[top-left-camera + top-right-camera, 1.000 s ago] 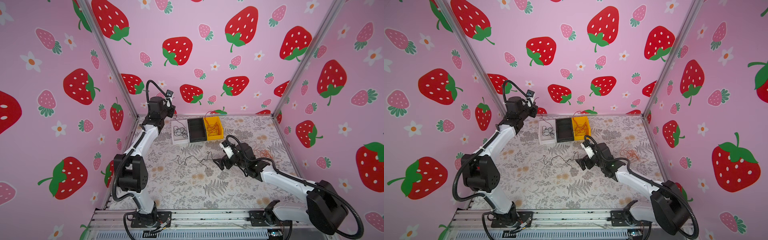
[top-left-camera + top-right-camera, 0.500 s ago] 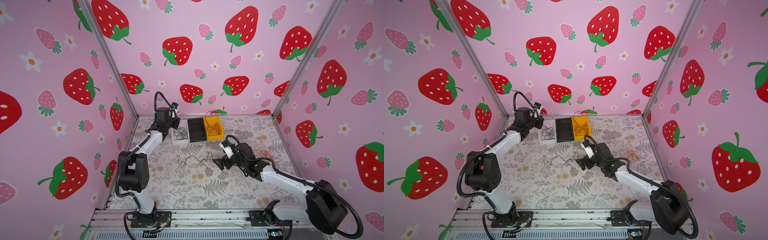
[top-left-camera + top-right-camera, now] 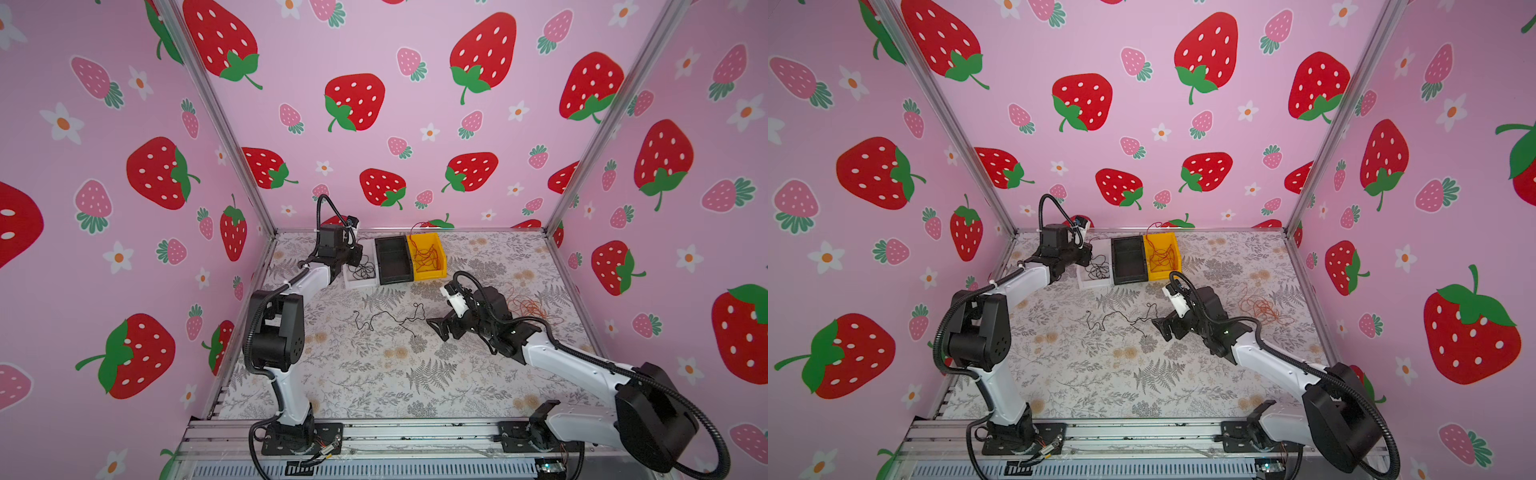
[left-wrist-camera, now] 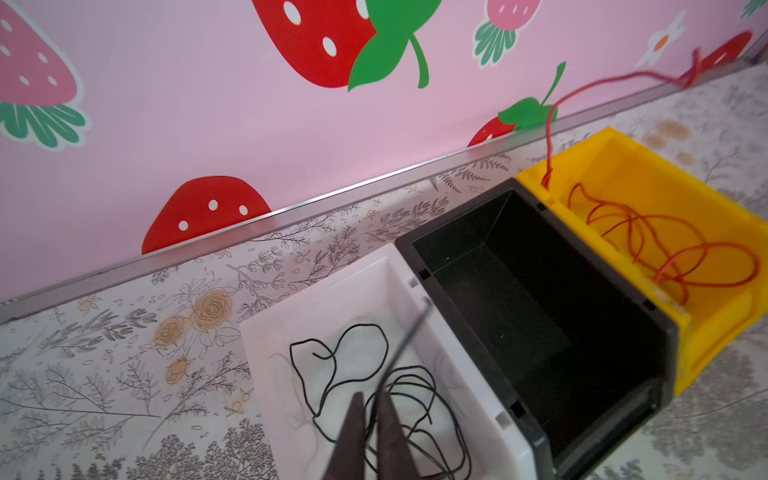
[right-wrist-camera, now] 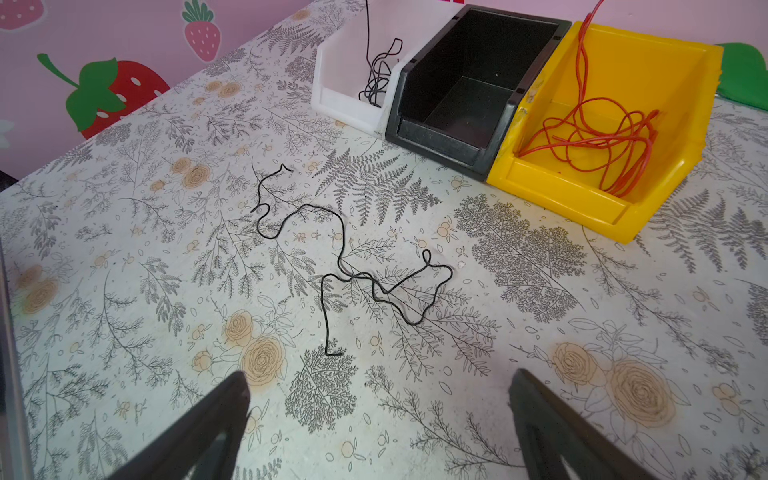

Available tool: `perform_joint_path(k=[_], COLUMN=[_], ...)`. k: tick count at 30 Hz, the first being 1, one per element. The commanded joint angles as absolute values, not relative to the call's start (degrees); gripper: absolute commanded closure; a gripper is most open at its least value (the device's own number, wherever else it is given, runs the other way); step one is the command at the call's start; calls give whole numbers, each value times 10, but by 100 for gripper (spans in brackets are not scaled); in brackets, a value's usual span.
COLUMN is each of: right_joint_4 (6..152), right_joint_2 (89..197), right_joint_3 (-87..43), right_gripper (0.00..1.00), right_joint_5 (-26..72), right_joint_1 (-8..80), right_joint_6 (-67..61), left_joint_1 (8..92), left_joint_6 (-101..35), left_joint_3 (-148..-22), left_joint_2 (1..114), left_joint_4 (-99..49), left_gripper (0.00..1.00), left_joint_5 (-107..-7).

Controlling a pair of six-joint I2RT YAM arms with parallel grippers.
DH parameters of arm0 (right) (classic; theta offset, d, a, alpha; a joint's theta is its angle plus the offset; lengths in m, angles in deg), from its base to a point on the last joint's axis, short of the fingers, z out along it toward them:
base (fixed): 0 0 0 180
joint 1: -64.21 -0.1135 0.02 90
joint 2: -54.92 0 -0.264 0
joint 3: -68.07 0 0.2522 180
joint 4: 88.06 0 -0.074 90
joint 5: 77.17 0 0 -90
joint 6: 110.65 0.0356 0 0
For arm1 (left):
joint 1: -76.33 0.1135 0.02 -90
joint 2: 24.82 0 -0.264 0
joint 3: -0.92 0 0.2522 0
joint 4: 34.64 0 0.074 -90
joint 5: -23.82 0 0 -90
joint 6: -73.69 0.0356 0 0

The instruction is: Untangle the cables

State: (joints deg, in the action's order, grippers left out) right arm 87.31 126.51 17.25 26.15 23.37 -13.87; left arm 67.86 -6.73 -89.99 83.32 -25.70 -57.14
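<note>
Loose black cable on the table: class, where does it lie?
In both top views the loose black cable lies mid-table, in front of the white bin, left of the right gripper.

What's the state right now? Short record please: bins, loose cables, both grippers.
white bin: black cable inside
black bin: empty
yellow bin: red cable inside
table: loose black cable mid-table; orange tangle by right arm
left gripper: over white bin, jaws slightly apart, black cable between them, grip unclear
right gripper: open, empty, facing loose black cable

pink strawberry-print walls, floral fern tabletop, aluminium corner posts
</note>
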Motion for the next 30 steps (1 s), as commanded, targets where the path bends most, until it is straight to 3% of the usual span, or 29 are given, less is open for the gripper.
perform_joint_path(k=[1,4,10,15,20,25,30], right_joint_4=[882,884,880,833,765,684,672], right_joint_2=[1244,1237,1223,1248,1308,1382,1414], right_joint_3=[183,184,180,149,93,30,14], right_gripper=[1,1,1,1,1,12,18], right_joint_5=[257,256,253,231,218,223,232], right_joint_1=[236,237,237,236,235,225,189], right_joint_6=[-133,-131,-125,-110,-92,-87,-99], left_joint_1=[680,680,680,681,679,667,657], left_joint_6=[-77,-76,-67,-94,-183,-299,-383], left_joint_3=[-891,-895,-880,-865,-772,-667,-627], left_joint_2=[819,810,736,642,531,435,445], left_joint_4=[-263,-253,-237,-105,-24,-8,14], left_gripper=[55,45,38,42,49,52,52], left_joint_5=[-575,-574,-569,-558,-532,-546,-575])
